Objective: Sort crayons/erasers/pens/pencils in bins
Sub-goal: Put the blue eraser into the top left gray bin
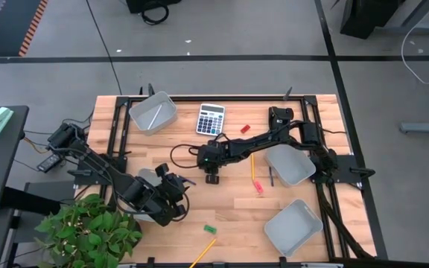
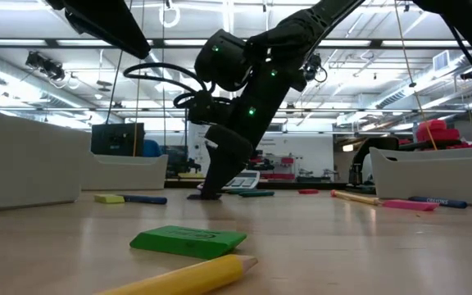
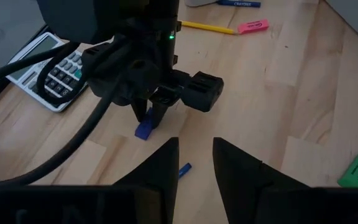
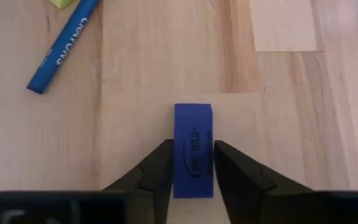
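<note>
Reaching down near the table's middle, just below the calculator (image 1: 211, 118), the right gripper (image 4: 191, 163) has its fingers pressed to both sides of a blue eraser (image 4: 193, 149) standing on the wood. Bare boards lie around it; a blue crayon (image 4: 63, 45) rests nearby. The left gripper (image 3: 196, 163) hovers part-open, empty, left of the table's middle.

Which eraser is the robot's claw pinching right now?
The blue eraser, squeezed between the right claw's fingers. The green eraser and pink eraser lie on the table.
</note>
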{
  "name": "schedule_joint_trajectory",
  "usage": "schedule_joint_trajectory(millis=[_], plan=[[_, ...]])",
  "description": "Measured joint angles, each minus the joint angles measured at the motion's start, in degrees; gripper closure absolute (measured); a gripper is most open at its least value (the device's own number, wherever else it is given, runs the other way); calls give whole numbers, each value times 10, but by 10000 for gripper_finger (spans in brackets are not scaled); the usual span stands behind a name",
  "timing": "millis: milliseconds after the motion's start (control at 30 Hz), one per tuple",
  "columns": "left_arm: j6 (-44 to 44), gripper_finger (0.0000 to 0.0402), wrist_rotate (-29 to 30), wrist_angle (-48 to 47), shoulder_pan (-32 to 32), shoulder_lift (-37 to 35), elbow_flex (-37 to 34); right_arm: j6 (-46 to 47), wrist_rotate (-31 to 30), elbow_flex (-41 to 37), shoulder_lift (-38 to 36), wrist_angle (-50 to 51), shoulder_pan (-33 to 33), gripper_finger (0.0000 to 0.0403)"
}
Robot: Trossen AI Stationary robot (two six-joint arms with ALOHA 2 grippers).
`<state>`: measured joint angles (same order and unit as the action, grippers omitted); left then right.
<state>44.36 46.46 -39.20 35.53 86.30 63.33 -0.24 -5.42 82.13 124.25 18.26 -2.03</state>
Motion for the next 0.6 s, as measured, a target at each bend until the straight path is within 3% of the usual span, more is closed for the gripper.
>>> schedule_joint_trajectory(millis=[200, 600], plan=[[0, 294, 0, 0, 0, 0, 0, -24, 5, 0, -14, 8, 3, 343], [0, 294, 5, -3, 0, 0, 0, -7, 2, -4, -200, 247, -2, 349]])
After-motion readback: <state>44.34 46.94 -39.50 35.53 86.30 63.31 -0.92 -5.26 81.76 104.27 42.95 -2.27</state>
